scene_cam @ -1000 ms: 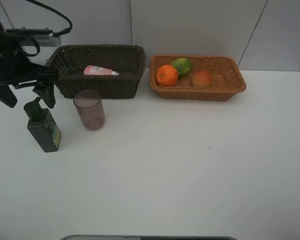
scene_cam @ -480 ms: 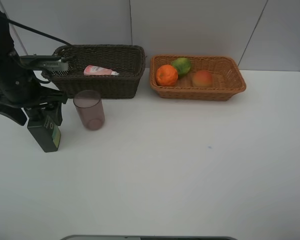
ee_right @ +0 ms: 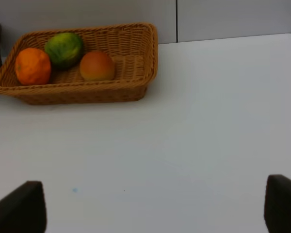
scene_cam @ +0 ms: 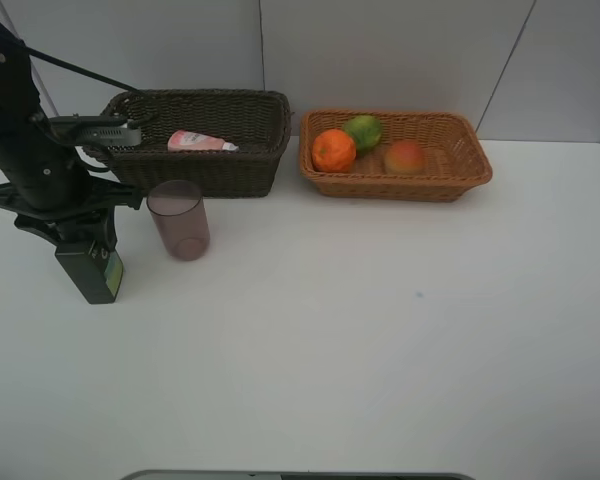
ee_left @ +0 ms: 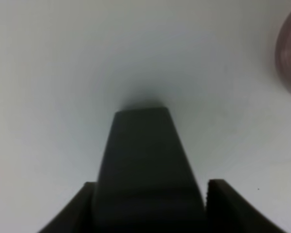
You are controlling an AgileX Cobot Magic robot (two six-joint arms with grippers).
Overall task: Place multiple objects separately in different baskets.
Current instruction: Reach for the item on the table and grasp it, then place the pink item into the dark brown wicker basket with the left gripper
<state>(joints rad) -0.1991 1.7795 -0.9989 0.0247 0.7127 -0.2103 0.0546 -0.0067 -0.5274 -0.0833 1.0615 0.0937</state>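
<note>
— Table (scene_cam: 380,330) layout?
— Dark brown basket (scene_cam: 205,172) at the back, tan basket (scene_cam: 395,182) just beside it.
— Hands?
— Left hand (scene_cam: 80,235) sits over the upright pump bottle (scene_cam: 92,275). Its fingers (ee_left: 223,204) seem pressed to the bottle's sides, though that view is blurred. Right hand (ee_right: 150,208) is spread wide.
— Smaller things?
— Mauve cup (scene_cam: 178,220) near the bottle. Orange (scene_cam: 333,150), green citrus (scene_cam: 363,131) and apple (scene_cam: 404,156) in the tan basket, pink lotion bottle (scene_cam: 198,142) in the dark one.

Cup (scene_cam: 178,220) flanks the pump bottle (scene_cam: 90,275) — table (scene_cam: 380,330) beyond lies open.
</note>
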